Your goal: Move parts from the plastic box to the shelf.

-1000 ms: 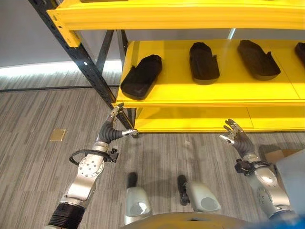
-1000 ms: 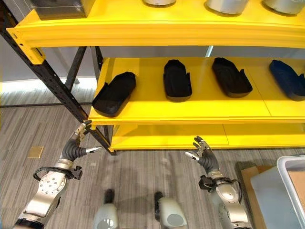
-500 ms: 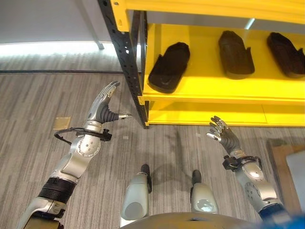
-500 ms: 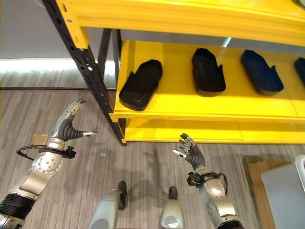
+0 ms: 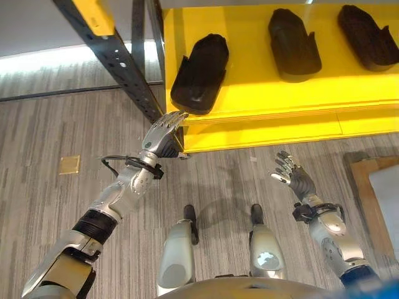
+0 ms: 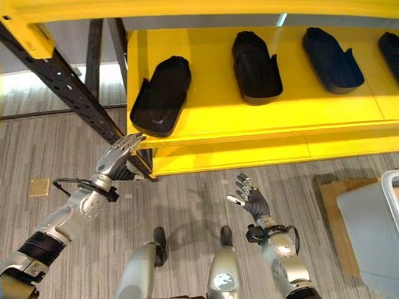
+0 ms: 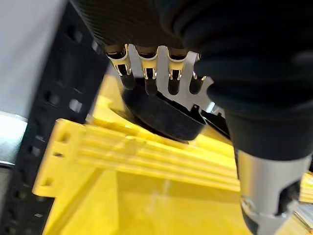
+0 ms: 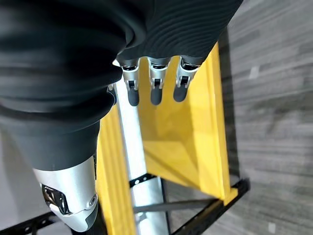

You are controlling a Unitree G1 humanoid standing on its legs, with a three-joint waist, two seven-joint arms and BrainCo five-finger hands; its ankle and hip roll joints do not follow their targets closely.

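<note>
Left eye view: three black parts [image 5: 201,73] lie in a row on the smooth yellow shelf [image 5: 274,93], none in a hand. At 9 o'clock of the shelf's front edge, the left hand [image 5: 161,134] hangs with straight fingers. At 5 o'clock the right hand [image 5: 293,179] spreads over grey striped floor [image 5: 43,205].

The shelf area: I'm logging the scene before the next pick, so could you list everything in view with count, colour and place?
black parts: four, black, in a row on the yellow shelf board
shelf: one, yellow boards on a dark perforated upright, ahead of the robot
plastic box: one, grey, at the robot's right on the floor
board: one, brown, under the box
floor plate: one, brass-coloured, in the grey floor at the left
left hand: one, silver, empty, fingers straight, near the shelf's front corner
right hand: one, silver, empty, fingers spread, above the floor
</note>
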